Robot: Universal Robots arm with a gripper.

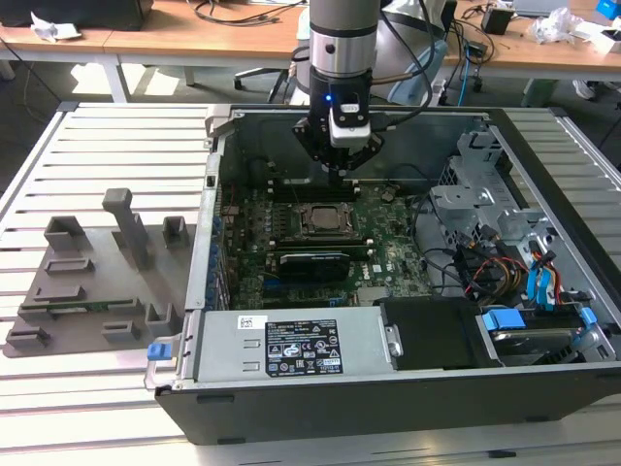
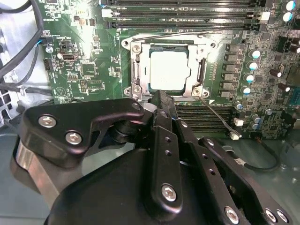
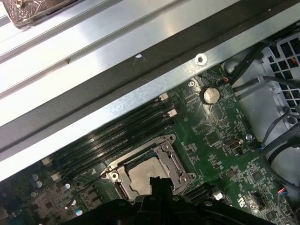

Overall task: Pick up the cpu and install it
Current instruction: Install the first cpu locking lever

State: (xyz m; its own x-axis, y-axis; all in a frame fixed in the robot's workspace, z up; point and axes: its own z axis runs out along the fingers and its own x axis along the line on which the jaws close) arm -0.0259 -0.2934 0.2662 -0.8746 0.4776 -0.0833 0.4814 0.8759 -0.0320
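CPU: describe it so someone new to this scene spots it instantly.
Find the open computer case on the slatted table and the green motherboard inside. Near the board's middle, below the gripper, sits a square metal socket frame. The cpu is the pale silvery square within it, unlike the long black card beside.

Cpu (image 2: 170, 69) pale silvery-grey; motherboard (image 2: 84, 70) green; claw (image 1: 339, 167) black; computer case (image 1: 408, 408) dark grey.
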